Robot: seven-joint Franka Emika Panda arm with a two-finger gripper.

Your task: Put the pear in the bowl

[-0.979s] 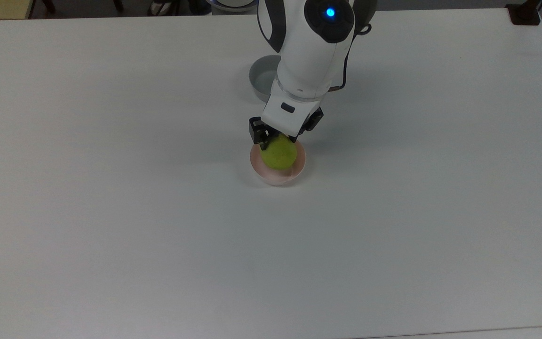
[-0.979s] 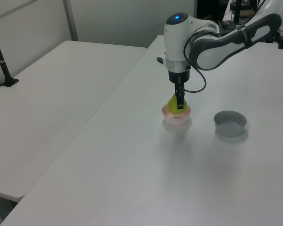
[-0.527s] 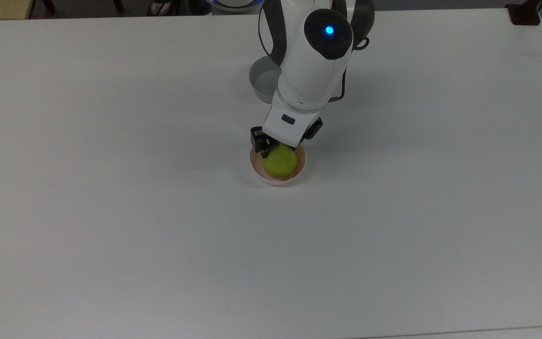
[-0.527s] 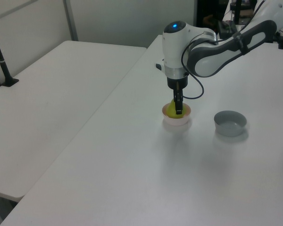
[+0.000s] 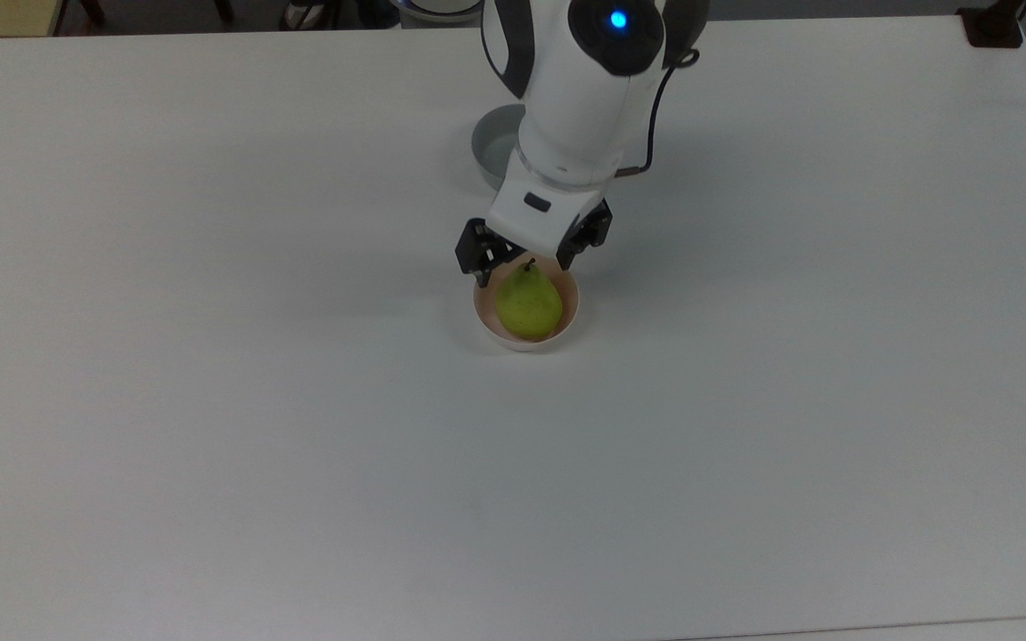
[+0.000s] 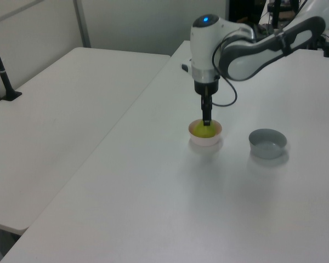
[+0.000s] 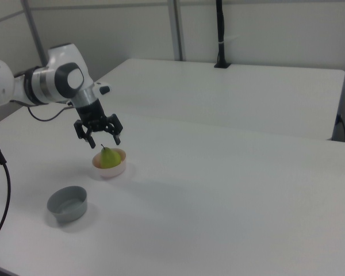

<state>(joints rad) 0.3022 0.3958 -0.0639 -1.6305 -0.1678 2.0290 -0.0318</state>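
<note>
Sitting upright in the bowl (image 5: 525, 307), the pear (image 5: 528, 300) shows yellow-green in the top view, stem end toward the arm; the gripper (image 5: 526, 252) hangs just above it, jaws spread wide to either side of the stem, holding nothing; the pale pink bowl rests on the white table (image 5: 210, 401); the grey bowl (image 5: 494, 152) lies further up the top view, partly hidden behind the white arm (image 5: 580, 98), well apart from the pink one.

Left view: gripper (image 6: 206, 121) points straight down over the bowl (image 6: 205, 135); fingers line up edge-on here, so their spread cannot be judged from this side; the pear (image 6: 203, 129) shows as a yellow-green patch inside the rim, just under the fingertips; the grey bowl (image 6: 267, 143) stands toward the left view's right, apart from the pink bowl; a second white table (image 6: 60, 109) fills the left view's left.

Right view: gripper (image 7: 98, 133) clearly splayed, both fingers clear of the fruit, a gap between the tips and the stem; pear (image 7: 107, 157) stands inside the bowl (image 7: 110, 164), top rising above the rim; grey bowl (image 7: 67, 203) nearer the camera, toward the right view's lower left; a dark cable (image 7: 3, 190) hangs at the right view's left edge.
</note>
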